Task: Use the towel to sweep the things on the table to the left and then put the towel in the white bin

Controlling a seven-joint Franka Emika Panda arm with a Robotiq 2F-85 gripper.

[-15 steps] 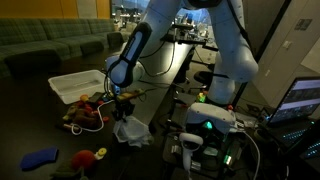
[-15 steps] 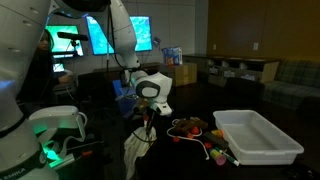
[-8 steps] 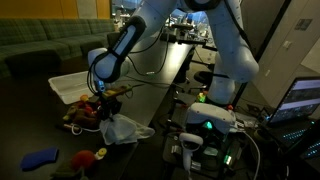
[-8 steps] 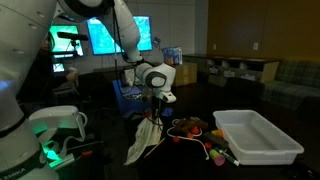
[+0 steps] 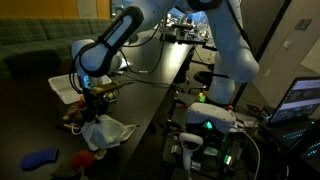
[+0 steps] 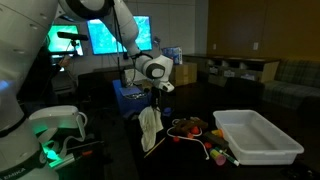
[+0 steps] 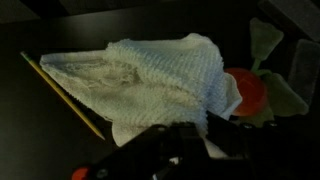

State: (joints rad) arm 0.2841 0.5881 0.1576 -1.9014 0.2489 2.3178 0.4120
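My gripper [image 5: 96, 101] is shut on the white towel [image 5: 104, 131], which hangs from it and drags on the dark table. In an exterior view the towel [image 6: 150, 128] hangs beside the pile of small colourful things [image 6: 192, 130]. The pile also shows in an exterior view [image 5: 78, 115], right behind the towel. The white bin [image 6: 257, 137] [image 5: 66, 88] stands past the pile; it shows too behind my arm. In the wrist view the towel [image 7: 150, 80] fills the middle above my jaws [image 7: 195, 125], with a red-orange toy [image 7: 250, 95] at its right edge and a yellow pencil [image 7: 65, 95] at its left.
A blue object [image 5: 40, 158] and a red-and-yellow toy [image 5: 90, 156] lie on the dark table top. A lit control box with cables [image 5: 205, 125] sits by the robot base. A cardboard box [image 6: 184, 73] and sofas stand in the background.
My gripper has moved with the towel along the table toward the red-and-yellow toy and the blue object, lifting the towel higher.
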